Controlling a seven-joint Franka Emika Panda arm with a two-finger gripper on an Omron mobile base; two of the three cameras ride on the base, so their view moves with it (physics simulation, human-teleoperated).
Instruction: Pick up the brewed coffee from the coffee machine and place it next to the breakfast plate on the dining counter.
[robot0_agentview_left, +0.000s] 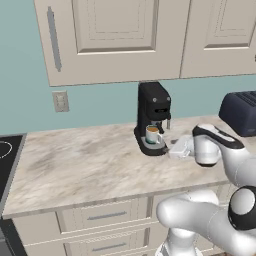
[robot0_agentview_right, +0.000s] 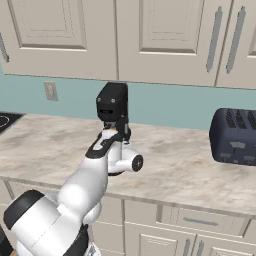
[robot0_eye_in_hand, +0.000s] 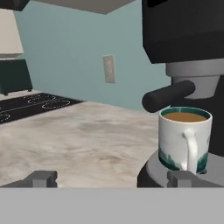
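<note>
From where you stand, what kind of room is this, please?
It looks like a home kitchen, rendered. A coffee machine holding a filled mug stands on a marble-look counter under wall cabinets, with a dark toaster to one side and a cooktop to the other.

Teal wall (robot0_agentview_left: 100, 107), cream cabinets (robot0_agentview_left: 115, 35), marble counter (robot0_agentview_left: 85, 165).

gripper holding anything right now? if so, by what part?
Nothing held. The gripper is open and short of the mug, which sits on the coffee machine base with its handle facing the hand.
</note>
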